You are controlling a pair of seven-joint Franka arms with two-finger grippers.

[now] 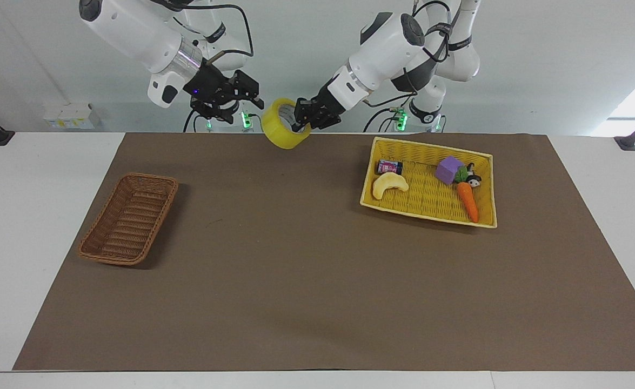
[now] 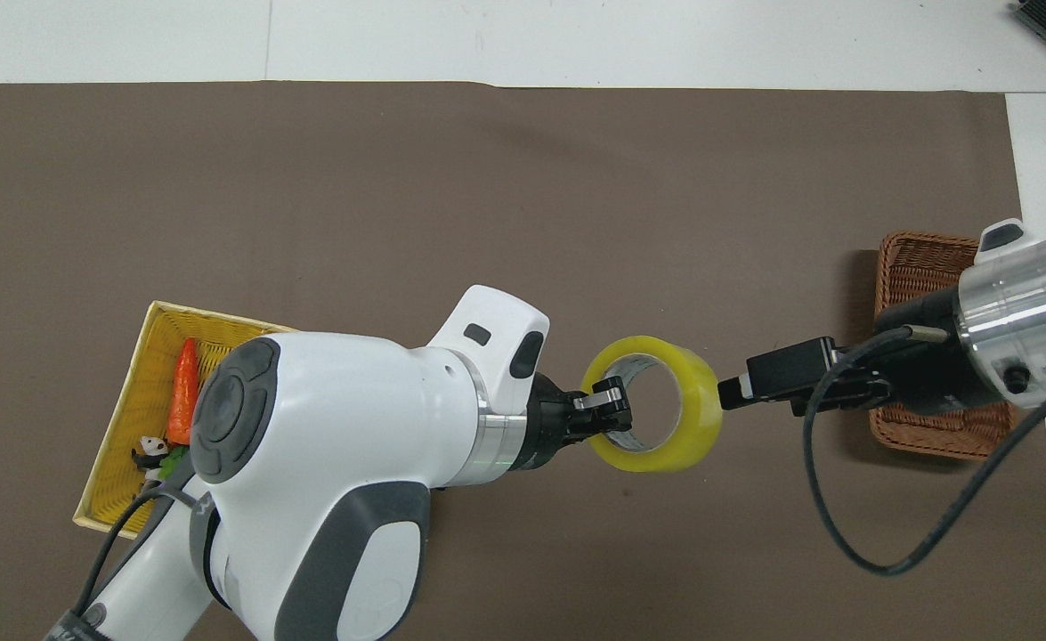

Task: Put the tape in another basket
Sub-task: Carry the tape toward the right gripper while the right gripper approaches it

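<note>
The yellow tape roll (image 1: 280,128) hangs in the air over the brown mat, between the two baskets. My left gripper (image 1: 302,116) is shut on its rim, one finger inside the ring; the overhead view shows this grip (image 2: 607,415) on the tape (image 2: 697,418). My right gripper (image 1: 248,104) is open and level with the tape, its tips just beside the roll (image 2: 736,390). The dark-brown wicker basket (image 1: 128,219) lies empty toward the right arm's end; the right arm covers part of it from above (image 2: 914,267).
A bright yellow woven tray (image 1: 430,148) toward the left arm's end holds a pale crescent toy (image 1: 389,184), a purple block (image 1: 448,169), a carrot (image 1: 467,201) and a small can (image 1: 389,167). The brown mat (image 1: 306,281) covers the table's middle.
</note>
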